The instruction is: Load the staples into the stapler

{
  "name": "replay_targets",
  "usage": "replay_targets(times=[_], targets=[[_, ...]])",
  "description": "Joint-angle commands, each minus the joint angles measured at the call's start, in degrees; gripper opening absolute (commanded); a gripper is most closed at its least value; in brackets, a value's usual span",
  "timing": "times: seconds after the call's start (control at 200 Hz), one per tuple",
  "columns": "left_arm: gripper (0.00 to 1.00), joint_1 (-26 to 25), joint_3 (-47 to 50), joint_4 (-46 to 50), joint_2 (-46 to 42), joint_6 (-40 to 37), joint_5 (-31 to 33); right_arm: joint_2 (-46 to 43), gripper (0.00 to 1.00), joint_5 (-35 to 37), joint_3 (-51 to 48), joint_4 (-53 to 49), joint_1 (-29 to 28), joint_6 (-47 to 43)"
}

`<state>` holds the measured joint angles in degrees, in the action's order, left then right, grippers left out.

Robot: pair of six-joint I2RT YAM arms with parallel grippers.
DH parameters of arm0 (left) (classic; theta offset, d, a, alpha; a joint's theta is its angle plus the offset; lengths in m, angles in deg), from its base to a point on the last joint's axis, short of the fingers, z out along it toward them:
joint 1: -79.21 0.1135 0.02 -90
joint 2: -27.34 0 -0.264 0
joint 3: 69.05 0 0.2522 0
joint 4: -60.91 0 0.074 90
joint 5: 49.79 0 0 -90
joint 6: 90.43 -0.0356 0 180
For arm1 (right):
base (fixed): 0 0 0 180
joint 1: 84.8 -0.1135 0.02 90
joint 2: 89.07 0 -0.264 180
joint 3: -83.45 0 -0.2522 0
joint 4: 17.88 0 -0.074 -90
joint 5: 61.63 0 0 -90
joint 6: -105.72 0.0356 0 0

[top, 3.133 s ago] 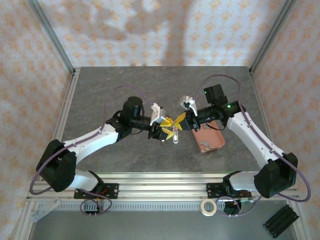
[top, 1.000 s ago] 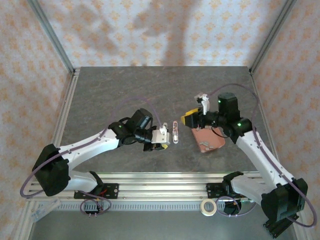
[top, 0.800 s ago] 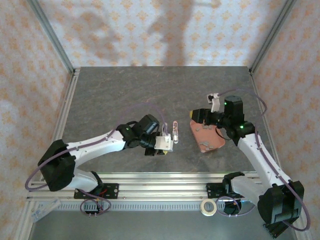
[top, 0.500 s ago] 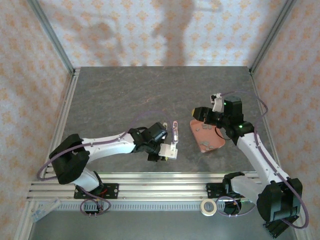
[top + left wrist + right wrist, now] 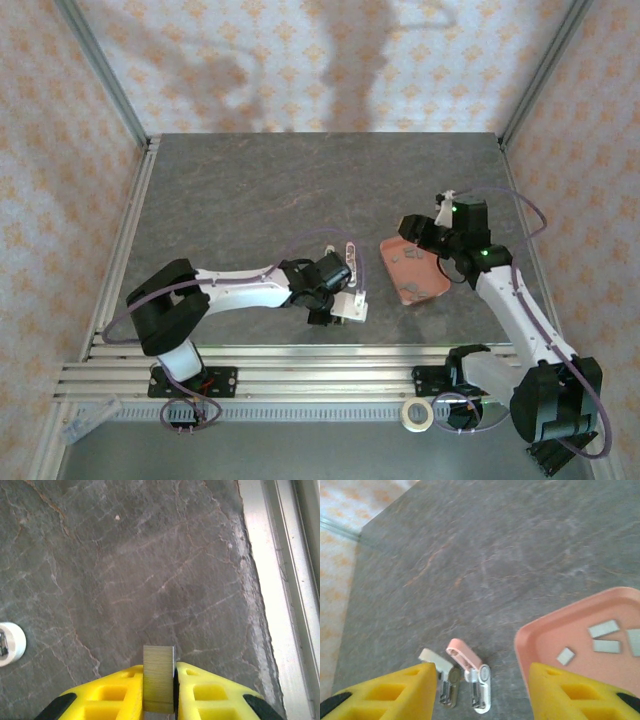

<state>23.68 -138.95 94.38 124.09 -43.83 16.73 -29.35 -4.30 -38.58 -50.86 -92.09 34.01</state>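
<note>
Left gripper (image 5: 159, 672), pinching staple strip (image 5: 158, 690), swings to near side of open stapler (image 5: 479, 679); right gripper (image 5: 482, 669), jaws apart, empty, backs toward tray (image 5: 545, 650); loading pending

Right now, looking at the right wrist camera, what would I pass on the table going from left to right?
stapler → pink tray → staples lying in the tray
</note>
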Motion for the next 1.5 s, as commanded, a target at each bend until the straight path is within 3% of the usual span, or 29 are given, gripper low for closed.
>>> replay_targets(times=[0.0,0.616,0.876,1.281,1.496], targets=[[0.22,-0.59,-2.12,-0.47,1.91,-0.06,1.21,-1.5,0.51,4.59,0.36,-2.77,0.61,1.5],[0.25,-0.55,-9.93,1.35,9.48,-0.13,4.23,-2.24,0.51,4.08,-0.2,-3.67,0.61,-0.64],[0.33,-0.5,-7.55,-0.63,5.57,2.43,5.55,-1.58,0.54,0.75,1.91,-6.78,0.68,-4.08],[0.53,1.73,7.67,-24.3,-10.8,29.01,16.2,2.14,0.56,-4.8,6.59,-13.21,-0.12,-5.92],[0.58,6.23,15.21,-31.92,-16.84,48.3,19.05,4.18,0.54,0.75,9.19,-19.34,-7.77,-9.19]])
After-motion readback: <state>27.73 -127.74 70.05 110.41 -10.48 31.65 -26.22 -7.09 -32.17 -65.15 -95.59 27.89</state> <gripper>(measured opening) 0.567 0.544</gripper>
